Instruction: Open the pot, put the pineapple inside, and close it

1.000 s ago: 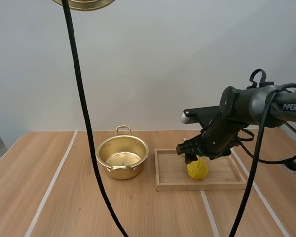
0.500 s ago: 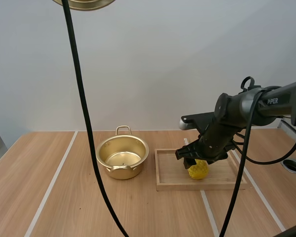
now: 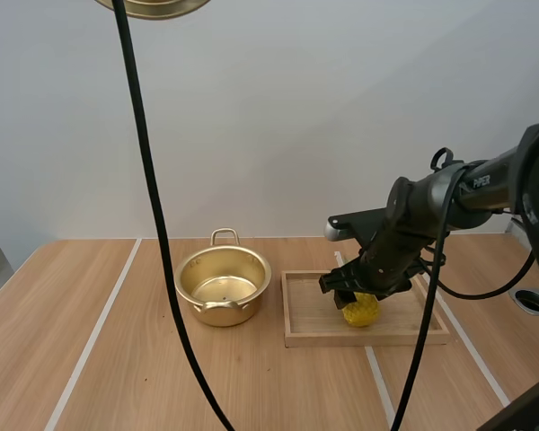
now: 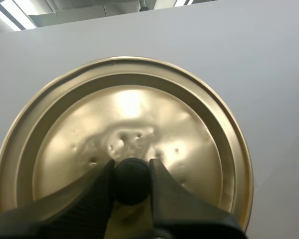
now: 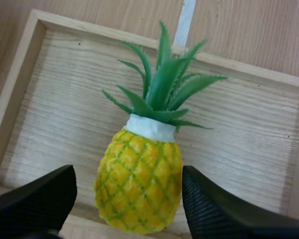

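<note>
A gold pot stands open on the table, left of a wooden tray. A yellow pineapple with green leaves lies in the tray. My right gripper hangs low over the pineapple, open, one finger on each side of the fruit, not pinching it. High above the table my left gripper is shut on the black knob of the gold lid. The lid's rim shows at the upper edge of the high view.
Bare wooden tabletop with pale stripes lies left of and in front of the pot. A round hole sits in the table at the far right.
My right gripper has come down and a little left, from just above the pineapple to straddling it. The pot, tray and lid have stayed put.
</note>
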